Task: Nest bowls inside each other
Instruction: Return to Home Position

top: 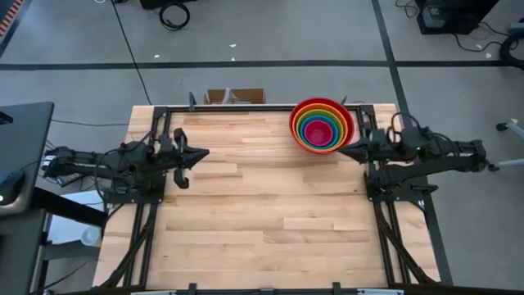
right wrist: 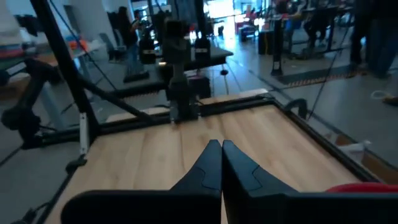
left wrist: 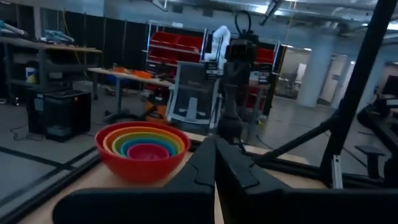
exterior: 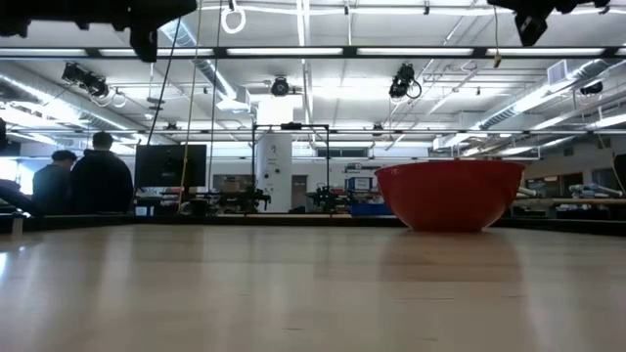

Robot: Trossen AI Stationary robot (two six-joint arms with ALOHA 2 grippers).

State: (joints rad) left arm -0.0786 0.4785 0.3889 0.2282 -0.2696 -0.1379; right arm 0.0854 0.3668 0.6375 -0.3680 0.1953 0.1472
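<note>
A stack of nested bowls (top: 322, 124) stands on the wooden table (top: 262, 221) at its far right corner: a red outer bowl (exterior: 450, 194) with orange, yellow, green, blue and pink ones inside (left wrist: 146, 149). My left gripper (top: 205, 153) hovers shut at the table's left edge, pointing level toward the right. My right gripper (top: 342, 151) hovers shut at the right edge, just near of the bowls, pointing left. Neither touches anything.
A black metal frame (top: 164, 111) runs around the table's edges. A cardboard box (top: 235, 96) sits behind the far edge. People stand in the room beyond the table (exterior: 93, 176). The table's middle and near part show bare wood.
</note>
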